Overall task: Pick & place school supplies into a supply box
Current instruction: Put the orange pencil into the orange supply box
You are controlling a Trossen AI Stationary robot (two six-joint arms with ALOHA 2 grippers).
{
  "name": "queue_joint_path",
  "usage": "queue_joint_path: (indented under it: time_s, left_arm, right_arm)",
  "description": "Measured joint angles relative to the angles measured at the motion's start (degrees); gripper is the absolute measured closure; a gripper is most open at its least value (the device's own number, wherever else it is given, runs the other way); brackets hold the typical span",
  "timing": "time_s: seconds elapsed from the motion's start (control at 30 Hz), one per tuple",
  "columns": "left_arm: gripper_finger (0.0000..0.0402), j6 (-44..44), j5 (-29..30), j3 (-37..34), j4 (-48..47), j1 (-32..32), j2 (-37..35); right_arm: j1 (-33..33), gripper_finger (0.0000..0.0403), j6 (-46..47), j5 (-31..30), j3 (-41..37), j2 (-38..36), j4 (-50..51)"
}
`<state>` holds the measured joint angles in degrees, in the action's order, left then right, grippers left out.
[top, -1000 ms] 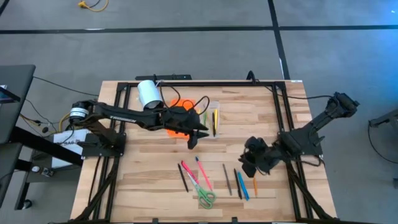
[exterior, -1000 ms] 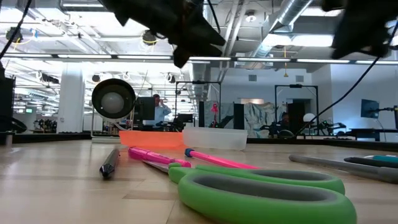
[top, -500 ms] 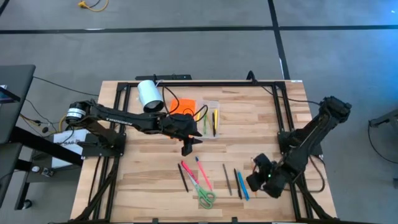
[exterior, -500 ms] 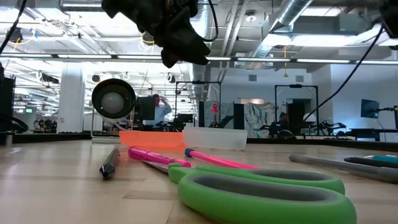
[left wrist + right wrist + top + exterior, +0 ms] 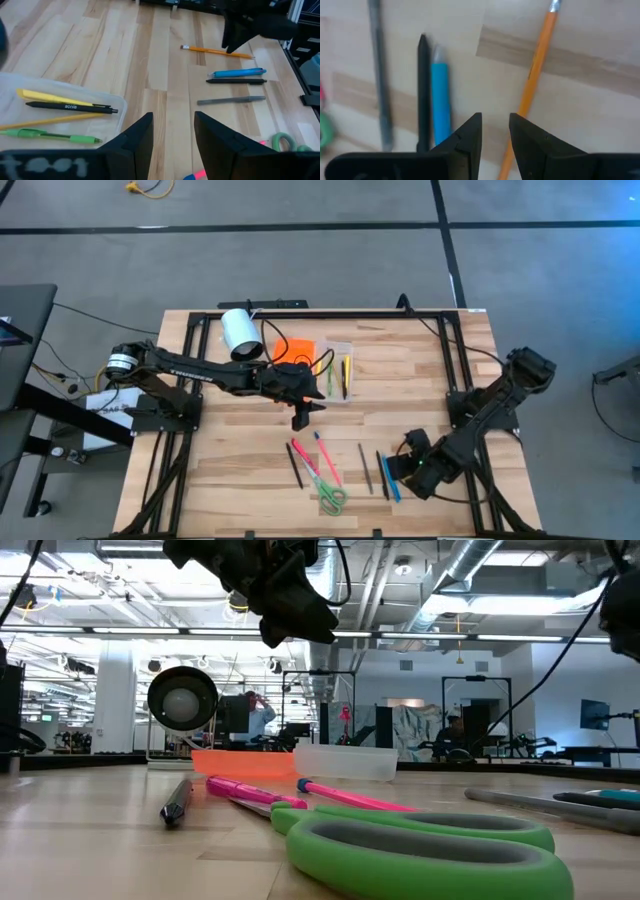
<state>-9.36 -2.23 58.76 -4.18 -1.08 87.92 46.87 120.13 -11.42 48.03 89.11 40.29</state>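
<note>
On the left of the high view, the white cylinder (image 5: 238,333) is seen lying near the table's far edge, just beside the orange lid (image 5: 292,351) and the clear tray (image 5: 338,369) of the supply box. The left gripper (image 5: 300,416) is held above bare wood just in front of the tray. Its fingers (image 5: 137,140) are shown slightly spread in the left wrist view, with nothing between them. That view reveals the tray's contents (image 5: 65,106): a yellow pencil, a black pen, another yellow one and a green pen, lying side by side. From above, yellow, black and green streaks can be made out there.

Further right, the loose supplies are laid along the near side of the table (image 5: 240,450): a black pen (image 5: 295,468), pink pens (image 5: 327,459), the green-handled scissors (image 5: 331,498), a grey pen (image 5: 365,468) and a blue pen (image 5: 389,480). The right gripper (image 5: 400,470) is lowered over the last of these. In the right wrist view its fingers (image 5: 469,134) are seen a little apart and empty, just above an orange pencil (image 5: 532,75), with the blue pen and a black one beside it. From above, that orange pencil is mostly hidden by the gripper.

In the low view the scissors' handle (image 5: 420,850) fills the foreground, and the tray's contents cannot be read through its wall. The right gripper is cut off at that picture's edge.
</note>
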Motion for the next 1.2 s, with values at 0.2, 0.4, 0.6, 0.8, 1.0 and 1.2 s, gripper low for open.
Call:
queue_joint_path:
  time_s: [0.2, 0.4, 0.6, 0.8, 1.0, 1.2]
  left_arm:
    - [0.0272, -0.74, -0.44, 0.0, -1.38, -0.13, 0.0]
    - [0.0272, -0.79, -0.47, 0.0, -1.98, -0.22, 0.0]
    - [0.0272, -0.81, -0.45, 0.0, -1.97, -0.22, 0.01]
    - [0.0272, -0.79, -0.43, 0.0, -1.98, -0.22, 0.02]
    - [0.0272, -0.79, -0.23, 0.0, -2.48, -0.22, 0.02]
    - [0.0272, -0.81, -0.27, 0.0, -3.0, -0.22, 0.04]
  right_arm:
    - [-0.98, 0.031, -0.05, 3.25, 0.0, 2.25, 1.47]
    - [-1.02, 0.031, -0.05, 3.58, 0.0, 2.15, 3.93]
    - [-1.26, 0.031, -0.1, 1.59, 0.0, 2.15, 5.21]
    - [-1.64, 0.031, -0.41, 1.02, -0.13, 3.02, 6.12]
    - [-2.46, 0.031, -2.46, 1.99, -0.08, 7.12, 4.39]
    - [-2.87, 0.031, -3.11, 3.91, 0.94, 8.64, 5.28]
